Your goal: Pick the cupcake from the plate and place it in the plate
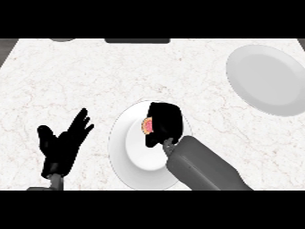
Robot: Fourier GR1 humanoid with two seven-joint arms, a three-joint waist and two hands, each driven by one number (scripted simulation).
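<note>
We see the scene through one camera only, the head view, looking steeply down at the counter (62, 71) from its near side. It faces the far edge, which is cut off at the top with both far corners out of sight. We sit close: the left hand (61, 145) and right forearm (204, 167) enter large at the lower edge.

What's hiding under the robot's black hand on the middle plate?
A cupcake: only a bit of its pink side peeks out beside the right hand, whose fingers curl round it. The rest is covered. Under both is the white plate.
</note>
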